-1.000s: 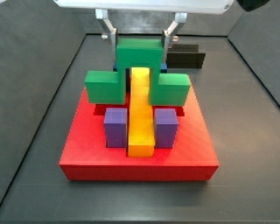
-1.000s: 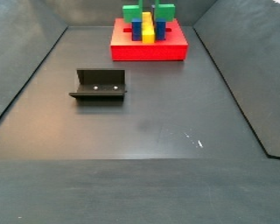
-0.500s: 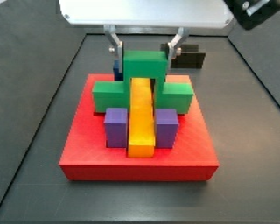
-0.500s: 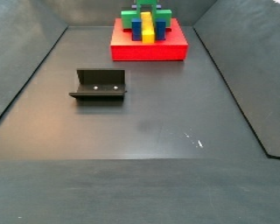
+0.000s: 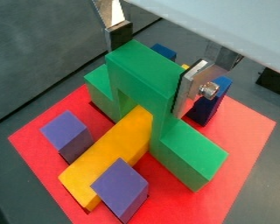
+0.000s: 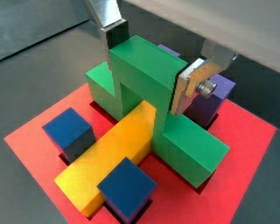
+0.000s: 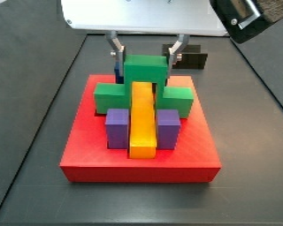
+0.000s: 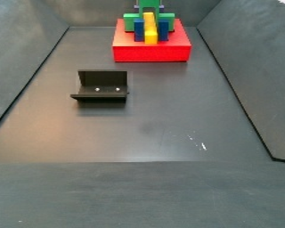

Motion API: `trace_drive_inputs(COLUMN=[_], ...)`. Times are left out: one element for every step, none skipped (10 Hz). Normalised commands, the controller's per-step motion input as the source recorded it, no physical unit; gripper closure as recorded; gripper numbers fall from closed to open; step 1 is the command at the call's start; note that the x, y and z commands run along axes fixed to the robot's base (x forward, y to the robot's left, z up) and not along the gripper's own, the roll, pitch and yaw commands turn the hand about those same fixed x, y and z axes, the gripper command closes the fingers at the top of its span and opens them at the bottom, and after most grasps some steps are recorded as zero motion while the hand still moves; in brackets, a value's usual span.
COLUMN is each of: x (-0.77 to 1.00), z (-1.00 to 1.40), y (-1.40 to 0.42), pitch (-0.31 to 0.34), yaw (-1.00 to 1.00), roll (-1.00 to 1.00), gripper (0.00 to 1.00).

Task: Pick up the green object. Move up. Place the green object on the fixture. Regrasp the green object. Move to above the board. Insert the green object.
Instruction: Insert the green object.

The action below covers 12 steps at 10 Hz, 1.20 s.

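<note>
Where the side views differ, one shows the gripper (image 7: 144, 55) from close by, its two silver fingers (image 7: 112, 47) flanking the raised middle of the green object (image 7: 144, 84), whereas the far view shows the fixture (image 8: 101, 86) standing alone on the dark floor (image 8: 145, 134), well apart from the board (image 8: 151, 49). In both wrist views the jaws are closed on the green object's raised middle, a finger plate (image 5: 201, 86) pressed flat against one side and its partner against the opposite side. The green object (image 6: 154, 96) sits low on the red board (image 6: 241, 162), straddling the middle of the yellow bar (image 6: 113, 157), its wings reaching the board's surface on either side. Count: one green object, one yellow bar (image 7: 143, 119), one board, one fixture. Two purple blocks (image 7: 117, 126) flank the bar's near end in a side view; a wrist view shows two more blue blocks (image 5: 209, 98) behind the green object.
</note>
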Motion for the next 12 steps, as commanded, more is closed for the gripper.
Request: trace_drive_inputs(x=[-0.02,-0.01,0.0,0.0,-0.05,-0.08,-0.04,-0.05,-0.05,-0.06,-0.01,0.0], z=[0.0,-0.04,-0.05,-0.06,-0.09,-0.1,-0.03,-0.03,-0.02,-0.03,-0.13,-0.33], y=[0.1,0.2,0.17,0.03,0.0,-0.06,-0.1,-0.07,-0.02,-0.01,0.0,0.0], pitch=[0.0,0.0,0.0,0.0,-0.004,-0.01,0.0,0.0,0.0,0.0,-0.003,-0.066], yaw=[0.0,0.01,0.13,0.14,0.09,0.07,0.06,0.04,0.03,0.02,0.01,0.0], roll=[0.0,-0.01,-0.02,0.0,0.0,0.0,0.0,0.0,0.0,0.0,0.01,0.0], gripper=[1.0,1.0,1.0,1.0,1.0,1.0,1.0,1.0,1.0,1.0,1.0,1.0])
